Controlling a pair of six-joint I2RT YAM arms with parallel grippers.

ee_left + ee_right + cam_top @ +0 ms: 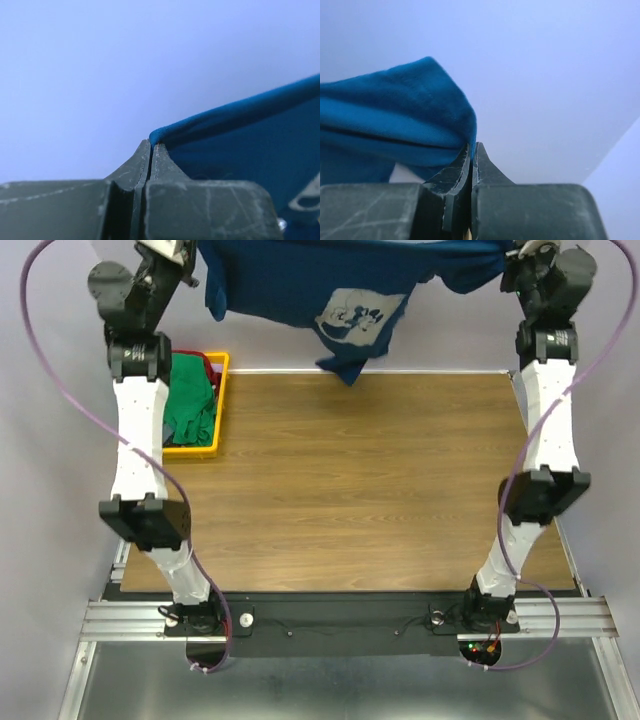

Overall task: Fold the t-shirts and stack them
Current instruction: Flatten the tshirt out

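While both arms reach up toward the far edge of the top view, the dark navy-blue t-shirt [290,285] hangs stretched between them above the far side of the wooden table [380,500]. Its white print [360,312] faces the camera, and one lower corner droops at the table's far edge. At the wrist, the left gripper [151,145] has its fingers pressed together on a rolled edge of the blue cloth — the pinch sits right at the tips. Likewise, the right gripper [473,146] is clamped on a bunched fold of the same shirt. Off to the left, the yellow tray [223,405] holds the bright green t-shirt [190,405], with a sliver of dark red cloth [204,363] behind it.
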